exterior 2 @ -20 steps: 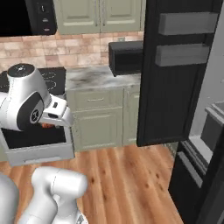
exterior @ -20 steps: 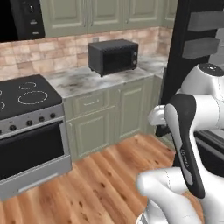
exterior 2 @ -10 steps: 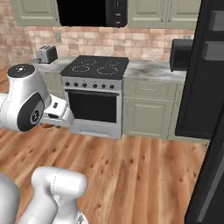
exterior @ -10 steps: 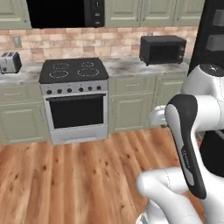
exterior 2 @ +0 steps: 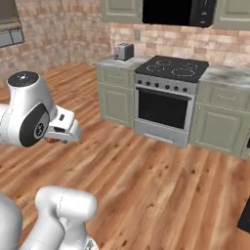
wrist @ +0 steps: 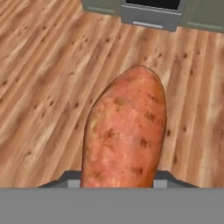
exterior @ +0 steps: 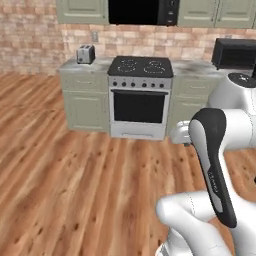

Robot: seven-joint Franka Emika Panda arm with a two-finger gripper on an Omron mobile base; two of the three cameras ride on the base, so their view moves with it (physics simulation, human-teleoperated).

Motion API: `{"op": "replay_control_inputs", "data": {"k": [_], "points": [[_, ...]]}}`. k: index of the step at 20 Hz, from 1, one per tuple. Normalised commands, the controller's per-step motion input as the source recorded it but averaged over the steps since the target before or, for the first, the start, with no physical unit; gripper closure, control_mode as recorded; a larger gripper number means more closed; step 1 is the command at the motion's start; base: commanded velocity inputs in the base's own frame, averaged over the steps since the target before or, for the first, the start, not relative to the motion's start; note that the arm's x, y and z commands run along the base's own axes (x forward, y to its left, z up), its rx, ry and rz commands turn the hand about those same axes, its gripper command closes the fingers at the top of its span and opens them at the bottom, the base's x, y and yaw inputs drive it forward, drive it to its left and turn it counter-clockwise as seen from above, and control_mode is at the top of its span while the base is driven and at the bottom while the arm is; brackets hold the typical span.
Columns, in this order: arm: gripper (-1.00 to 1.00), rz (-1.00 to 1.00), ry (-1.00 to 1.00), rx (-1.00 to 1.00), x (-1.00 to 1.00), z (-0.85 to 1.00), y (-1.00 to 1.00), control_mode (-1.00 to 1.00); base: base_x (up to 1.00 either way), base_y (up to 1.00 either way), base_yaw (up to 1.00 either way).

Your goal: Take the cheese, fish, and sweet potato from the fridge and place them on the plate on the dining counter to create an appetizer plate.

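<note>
— What has just changed around you?

— My base is turning. A second ago the black fridge door and the countertop microwave stood in front of me; now the stove (exterior: pixel 140 95) sits mid-view, with the toaster (exterior: pixel 85 54) at the left end of the wall worktop (exterior 2: pixel 227 74) and open wooden floor (exterior: pixel 60 170) below. The things have not moved; my cameras have.

— And the end effector?

— My end effector (wrist: pixel 117 183) is closed on the sweet potato (wrist: pixel 126 131), which points out along the fingers over the floorboards. A sliver of orange peeks under my wrist in the right base view too.

— What does that mean for the task?

— I judge this the carry leg: sweet potato out of the fridge, heading for the plate on the dining counter.
</note>
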Motion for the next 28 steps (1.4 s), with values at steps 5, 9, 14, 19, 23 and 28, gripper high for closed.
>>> {"op": "replay_control_inputs", "data": {"k": [5,9,14,19,23,28], "points": [[1.0,0.0,0.0,0.0,0.0,0.0,0.0,1.0,-1.0,0.0,0.44],[1.0,0.0,0.0,0.0,0.0,0.0,0.0,1.0,-1.0,0.0,0.42],[1.0,0.0,0.0,0.0,0.0,0.0,0.0,1.0,-1.0,0.0,0.39],[1.0,0.0,0.0,0.0,0.0,0.0,0.0,1.0,-1.0,0.0,0.35],[1.0,0.0,0.0,0.0,0.0,0.0,0.0,1.0,-1.0,0.15,0.33],[1.0,0.0,0.0,0.0,0.0,0.0,0.0,1.0,-1.0,0.53,0.24]]}}
